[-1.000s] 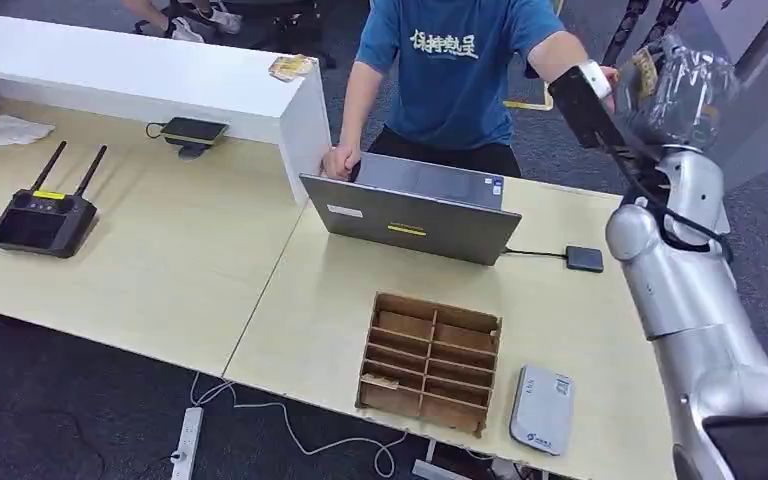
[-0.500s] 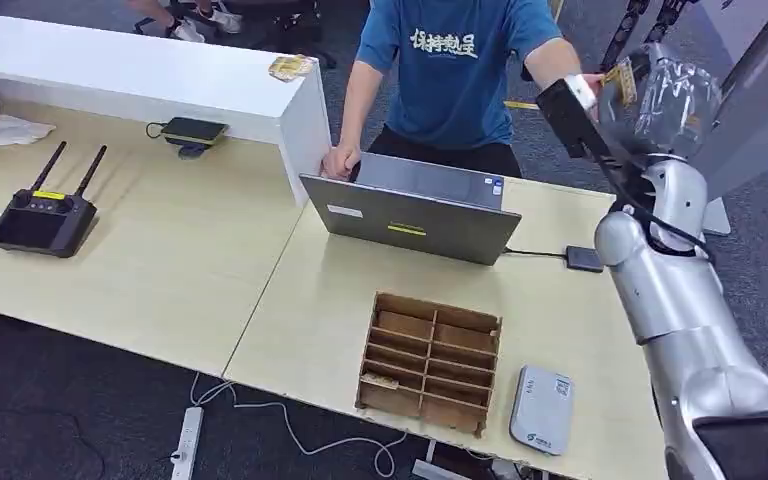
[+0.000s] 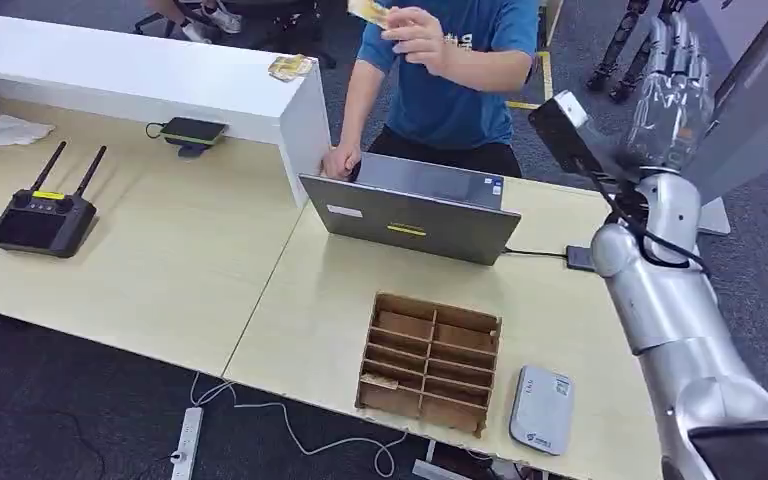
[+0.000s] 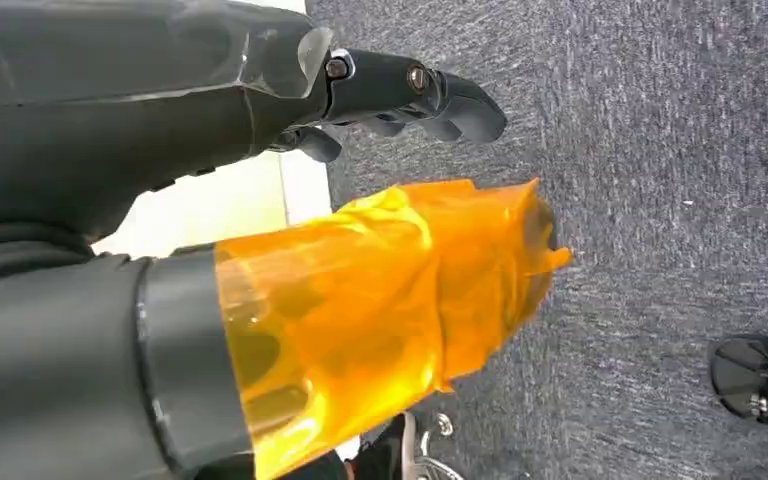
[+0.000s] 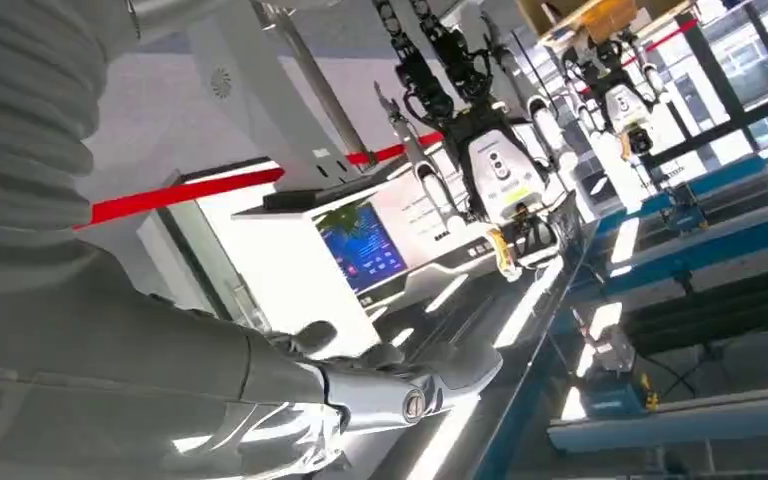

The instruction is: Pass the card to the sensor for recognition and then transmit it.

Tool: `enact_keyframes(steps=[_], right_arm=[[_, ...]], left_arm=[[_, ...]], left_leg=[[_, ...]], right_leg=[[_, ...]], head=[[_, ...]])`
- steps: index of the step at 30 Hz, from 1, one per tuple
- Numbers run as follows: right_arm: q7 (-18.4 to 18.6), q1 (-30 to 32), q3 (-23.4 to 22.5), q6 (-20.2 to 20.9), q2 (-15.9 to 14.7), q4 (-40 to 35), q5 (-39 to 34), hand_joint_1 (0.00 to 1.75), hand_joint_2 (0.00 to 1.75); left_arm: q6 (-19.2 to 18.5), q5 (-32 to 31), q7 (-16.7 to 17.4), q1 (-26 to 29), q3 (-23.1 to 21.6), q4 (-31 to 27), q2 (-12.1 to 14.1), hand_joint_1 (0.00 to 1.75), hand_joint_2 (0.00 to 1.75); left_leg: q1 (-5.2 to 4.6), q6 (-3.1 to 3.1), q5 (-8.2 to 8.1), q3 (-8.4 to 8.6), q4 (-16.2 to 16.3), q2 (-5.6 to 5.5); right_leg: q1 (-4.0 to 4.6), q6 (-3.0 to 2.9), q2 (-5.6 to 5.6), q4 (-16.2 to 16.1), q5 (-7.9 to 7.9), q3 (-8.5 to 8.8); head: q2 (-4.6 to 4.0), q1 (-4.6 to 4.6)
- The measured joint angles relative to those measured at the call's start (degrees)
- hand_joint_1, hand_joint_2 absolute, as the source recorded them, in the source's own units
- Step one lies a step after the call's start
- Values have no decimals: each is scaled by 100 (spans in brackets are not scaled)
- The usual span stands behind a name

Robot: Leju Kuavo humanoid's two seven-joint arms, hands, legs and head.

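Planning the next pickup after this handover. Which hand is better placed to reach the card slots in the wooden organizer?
Probably right: the right hand is raised empty above the table, same side as the wooden organizer. The left hand hangs over carpet.

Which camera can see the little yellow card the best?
The head view. There the card sits at the top edge, pinched in the person's hand, above the laptop. The right wrist view looks past the robot's right hand at a hall, and the left wrist view at grey carpet; neither has the card.
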Motion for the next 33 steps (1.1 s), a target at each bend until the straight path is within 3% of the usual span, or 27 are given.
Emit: enact_keyframes(steps=[9,18,25,33], right_arm=[[-217,615,-17,-212,0,-709,-24,0,175],[-579,2034,-129,-538,-46,-2202,-123,0,175],[-1128,3199,-424,-549,-63,-3301,-63,0,175],[-1810,4417,-748,-549,26,-4243,-81,0,175]], left_arm=[[-120,271,-13,9,0,-66,-114,0,0],[-529,708,111,74,0,-763,-555,0,0],[-669,1023,227,111,0,-1237,-868,0,0],[-608,1331,284,123,0,-1314,-920,0,0]], left_leg=[[0,0,0,0,0,0],[-1,0,-4,-3,0,-1],[0,-2,-7,-5,0,-3],[1,-2,-11,-8,-2,-3]], right_leg=[[0,0,0,-1,-1,-1],[-1,3,-1,-3,-4,-5],[0,3,-2,-3,-6,-6],[1,1,-2,-3,-9,-7]], head=[[0,0],[0,-2],[0,0],[0,0]])
